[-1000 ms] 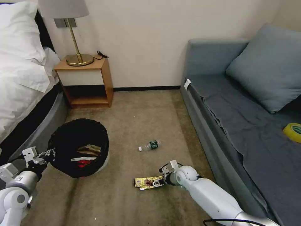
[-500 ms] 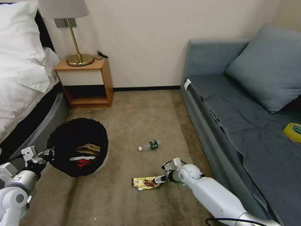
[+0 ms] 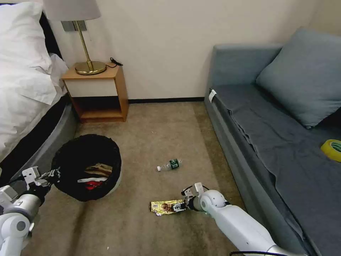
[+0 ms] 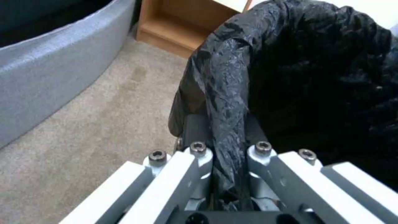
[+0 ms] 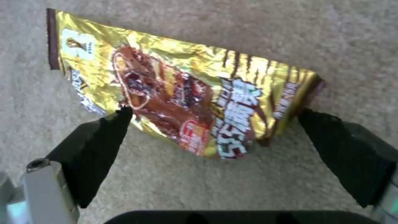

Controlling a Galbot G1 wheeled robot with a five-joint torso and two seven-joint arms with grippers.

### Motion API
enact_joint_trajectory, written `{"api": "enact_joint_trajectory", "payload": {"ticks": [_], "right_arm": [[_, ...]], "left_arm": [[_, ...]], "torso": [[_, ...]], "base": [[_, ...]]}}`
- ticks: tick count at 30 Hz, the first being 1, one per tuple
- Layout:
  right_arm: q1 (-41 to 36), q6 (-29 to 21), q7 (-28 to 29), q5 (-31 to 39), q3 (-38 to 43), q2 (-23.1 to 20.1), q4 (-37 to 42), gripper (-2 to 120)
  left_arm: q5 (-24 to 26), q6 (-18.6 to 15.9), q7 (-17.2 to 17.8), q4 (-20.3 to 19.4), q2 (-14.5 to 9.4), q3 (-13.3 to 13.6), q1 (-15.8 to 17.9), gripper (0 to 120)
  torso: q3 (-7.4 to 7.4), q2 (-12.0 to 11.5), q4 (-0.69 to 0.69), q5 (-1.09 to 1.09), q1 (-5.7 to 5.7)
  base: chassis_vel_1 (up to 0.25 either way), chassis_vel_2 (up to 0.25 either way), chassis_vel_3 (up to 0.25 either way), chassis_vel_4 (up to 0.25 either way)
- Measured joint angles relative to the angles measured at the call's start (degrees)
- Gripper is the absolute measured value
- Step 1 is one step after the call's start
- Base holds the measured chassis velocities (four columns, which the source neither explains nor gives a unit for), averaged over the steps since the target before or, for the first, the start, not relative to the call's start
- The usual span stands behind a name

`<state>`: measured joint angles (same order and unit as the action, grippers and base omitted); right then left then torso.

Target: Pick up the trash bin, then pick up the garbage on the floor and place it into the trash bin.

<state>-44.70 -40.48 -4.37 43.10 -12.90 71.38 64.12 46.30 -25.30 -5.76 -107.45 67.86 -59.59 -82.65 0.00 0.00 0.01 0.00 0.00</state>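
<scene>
The right tool (image 5: pixel 215 137) sits low over the carpet with its black pads (image 5: pixel 99 149) spread wide apart, one on each side of the gold snack wrapper (image 5: pixel 178 99), which lies flat on the floor between the bed and the sofa. Neither pad has closed on the foil. The wrapper is thin and lies flush with the carpet, so a good grasp probably means dropping until the pad tips press lightly into the pile, then closing across the wrapper's narrow width so the foil buckles upward into the pinch. Closing too high would likely skate over it.

The left tool (image 4: pixel 226 161) is clamped together on the rim and black liner of the trash bin (image 3: pixel 86 167), holding it at the robot's left, near the bed. Brown paper and a red-and-white packet lie inside it. Keeping the bin's mouth up and steady should make the drop easy.

A small clear bottle (image 3: pixel 169 165) lies on the carpet just beyond the wrapper, apart from it.
</scene>
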Motion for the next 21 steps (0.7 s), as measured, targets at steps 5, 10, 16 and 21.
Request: {"api": "enact_joint_trajectory", "payload": {"ticks": [5,10,16,21], "right_arm": [[-0.37,0.31,-0.47,-0.78,0.00,0.23,0.00,100],[-0.97,1.14,-0.69,-2.61,-0.30,0.74,-0.51,100],[-0.76,1.48,-0.34,-3.57,-0.48,1.67,-1.08,100],[-0.53,1.91,-0.28,-4.30,-0.72,2.18,-1.64,92]], "left_arm": [[-0.01,0.08,-0.06,0.20,0.00,0.02,0.15,5],[-0.26,0.31,-0.22,0.41,0.33,0.13,0.16,5],[-0.32,0.37,-0.24,0.41,0.48,0.09,0.11,5],[-0.35,0.39,-0.28,0.29,0.64,-0.02,-0.03,5]], "torso": [[0.00,0.00,0.00,0.00,0.00],[0.00,0.00,-0.01,-0.01,0.00],[-0.01,0.01,-0.03,-0.04,0.00],[-0.01,0.01,-0.01,-0.02,0.00]], "base": [[0.000,0.000,0.000,0.000],[0.000,0.000,0.000,0.000],[0.000,0.000,0.000,0.000],[0.000,0.000,0.000,0.000]]}}
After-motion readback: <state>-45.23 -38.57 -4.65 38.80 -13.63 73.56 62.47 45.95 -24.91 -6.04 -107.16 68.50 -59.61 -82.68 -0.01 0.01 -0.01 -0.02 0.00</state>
